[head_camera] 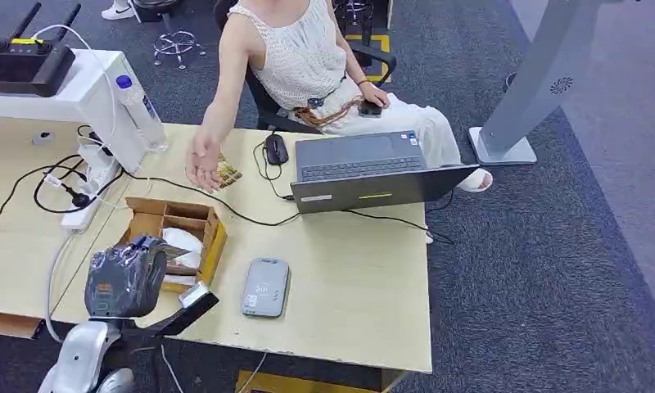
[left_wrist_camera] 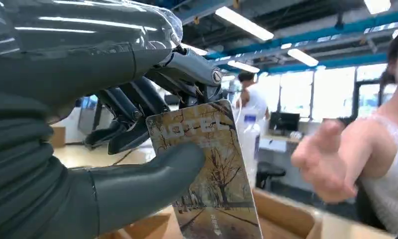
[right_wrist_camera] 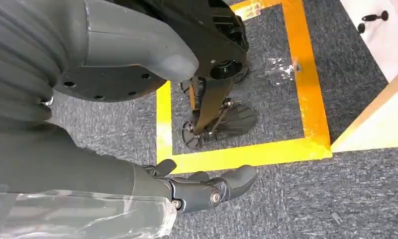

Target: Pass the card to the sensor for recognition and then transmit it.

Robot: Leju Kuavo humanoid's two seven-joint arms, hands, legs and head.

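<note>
A: So, where's the card?

B: Pinched in the left hand, thumb across its face and the dark fingers behind it. It's a printed picture of bare trees along a path, with "HOTEL" in pale letters across the top edge.

A: Any writing lower down?

B: Some small white characters near the bottom, too small to read.

A: And from the head view?

B: The left hand is raised above the near edge of the table, over a cardboard box with white items in it. Just to the right of it lies the grey card sensor, flat on the table, with a small label I can't make out.

A: The person?

B: Seated behind the table, one open palm stretched toward the robot, beside a laptop and a mouse.

A: The right hand?

B: Hanging above grey carpet and yellow floor tape, fingers nearly straight, holding nothing.
</note>
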